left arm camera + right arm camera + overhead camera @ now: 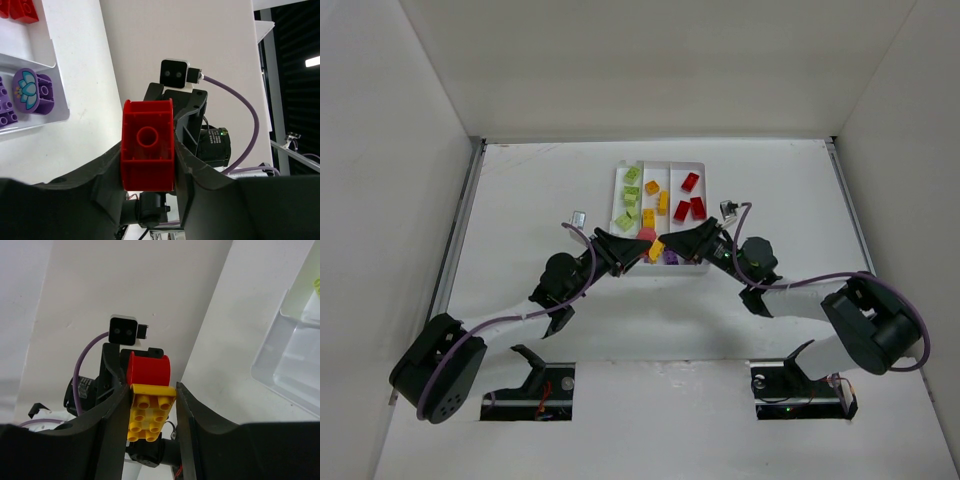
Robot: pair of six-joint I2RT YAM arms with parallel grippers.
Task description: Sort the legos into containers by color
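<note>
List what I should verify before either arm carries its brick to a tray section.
1. Left gripper shut on the red brick: ok.
2. Right gripper shut on the yellow brick: ok.
3. The two held bricks free of each other: cannot tell; they touch in the right wrist view.
4. Right-hand section of the tray, seen from above, holds only red bricks: ok.
5. Middle section holds only yellow-orange bricks: ok.
</note>
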